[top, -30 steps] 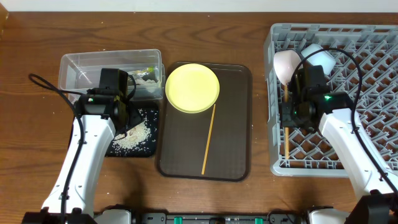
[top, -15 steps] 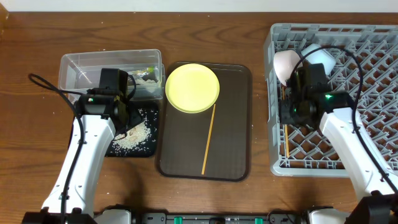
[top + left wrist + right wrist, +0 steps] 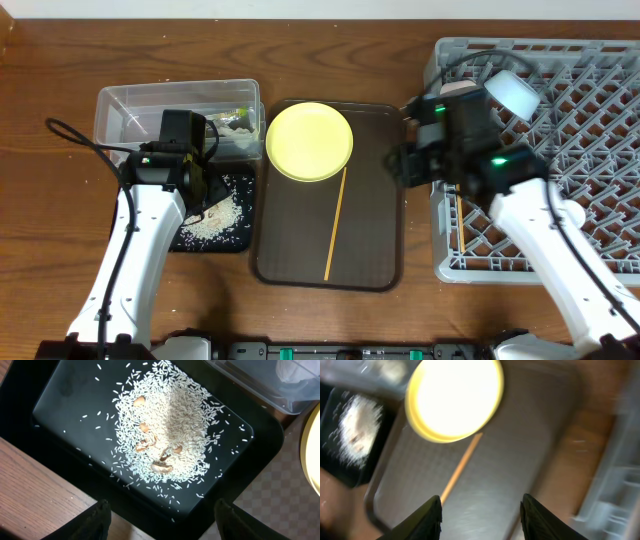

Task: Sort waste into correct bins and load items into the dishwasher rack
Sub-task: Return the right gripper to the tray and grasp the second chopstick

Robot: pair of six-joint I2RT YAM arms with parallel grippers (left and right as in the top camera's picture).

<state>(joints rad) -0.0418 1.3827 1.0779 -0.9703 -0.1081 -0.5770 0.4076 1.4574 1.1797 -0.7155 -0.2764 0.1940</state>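
My right gripper (image 3: 402, 165) (image 3: 481, 502) hangs open and empty over the right edge of the brown serving tray (image 3: 375, 235). On that tray lie the yellow plate (image 3: 309, 141) (image 3: 455, 397) and one wooden chopstick (image 3: 336, 225) (image 3: 462, 467). The other chopstick (image 3: 462, 238) lies in the grey dishwasher rack (image 3: 600, 120), beside a white bowl (image 3: 513, 93). My left gripper (image 3: 203, 188) (image 3: 161, 507) is open above the black tray (image 3: 65, 405), which holds the rice scraps (image 3: 165, 430). The green-and-yellow wrapper (image 3: 238, 118) sits in the clear tub (image 3: 150, 115).
The rack's left wall (image 3: 440, 200) stands just right of my right gripper. The clear tub touches the black tray's far side. Bare wooden table (image 3: 60, 250) lies to the left and in front of the trays.
My right gripper opened, left the chopstick in the rack and swung left out of the rack to the brown tray's right edge. The left arm has not moved.
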